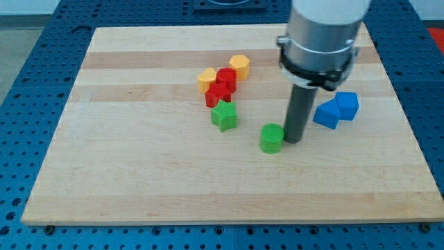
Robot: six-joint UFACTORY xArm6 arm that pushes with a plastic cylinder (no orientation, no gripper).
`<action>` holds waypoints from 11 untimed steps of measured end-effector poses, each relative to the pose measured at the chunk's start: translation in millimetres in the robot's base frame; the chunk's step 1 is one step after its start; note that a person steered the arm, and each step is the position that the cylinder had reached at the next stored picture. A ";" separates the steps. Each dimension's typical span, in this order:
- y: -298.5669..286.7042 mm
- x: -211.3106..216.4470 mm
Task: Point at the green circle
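The green circle [272, 137] is a short green cylinder lying near the middle of the wooden board [139, 180]. My tip [294, 141] is the lower end of the dark rod, just to the right of the green circle, touching or nearly touching its side. The silver arm body hangs above at the view's top right. A green star [224, 116] lies up and to the left of the circle.
A cluster at the upper middle holds a yellow hexagon [240, 65], a red circle [227, 78], a red star [217, 94] and a yellow block [207, 79]. Two blue blocks [337, 110] sit right of the rod. A blue perforated table surrounds the board.
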State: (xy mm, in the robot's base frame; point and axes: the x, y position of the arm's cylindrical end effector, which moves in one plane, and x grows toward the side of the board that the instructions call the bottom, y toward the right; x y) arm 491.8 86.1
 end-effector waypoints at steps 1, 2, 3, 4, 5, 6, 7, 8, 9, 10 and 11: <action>-35.0 0.0; -65.4 0.0; -60.6 1.1; -31.3 16.3; -27.8 53.6; -70.1 99.1; -95.2 108.4; -110.9 66.3; -111.6 63.6; -114.7 56.9; -118.7 51.7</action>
